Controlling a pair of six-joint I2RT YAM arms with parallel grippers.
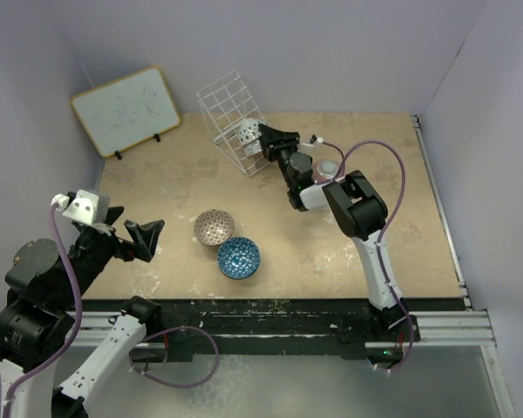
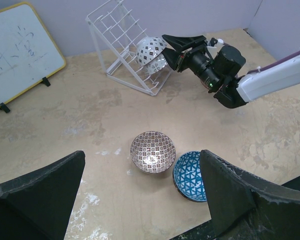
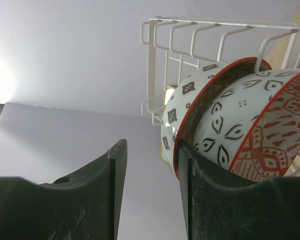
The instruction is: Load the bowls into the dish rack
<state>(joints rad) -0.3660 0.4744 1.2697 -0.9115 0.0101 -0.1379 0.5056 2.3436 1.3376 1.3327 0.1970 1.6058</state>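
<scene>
The white wire dish rack (image 1: 229, 103) (image 2: 115, 45) (image 3: 190, 40) stands tilted at the back of the table. Two white bowls with black marks and red rims lean in it, one (image 3: 187, 102) nested behind the other (image 3: 240, 120); from above they show as one patch (image 1: 248, 132). My right gripper (image 1: 264, 133) (image 3: 150, 145) is open just beside them, the edge of one still between its fingers, its right fingertip by the outer bowl's rim. A brown-patterned bowl (image 1: 214, 226) (image 2: 152, 151) and a blue bowl (image 1: 239, 258) (image 2: 190, 176) sit side by side mid-table. My left gripper (image 1: 146, 233) (image 2: 142, 154) hovers wide open, left of them.
A wood-framed whiteboard (image 1: 126, 111) (image 2: 17, 52) leans at the back left. Purple walls close in the table on three sides. The right arm (image 2: 270, 80) stretches across the table's right half toward the rack. The table's front edge (image 1: 270, 300) runs just below the blue bowl.
</scene>
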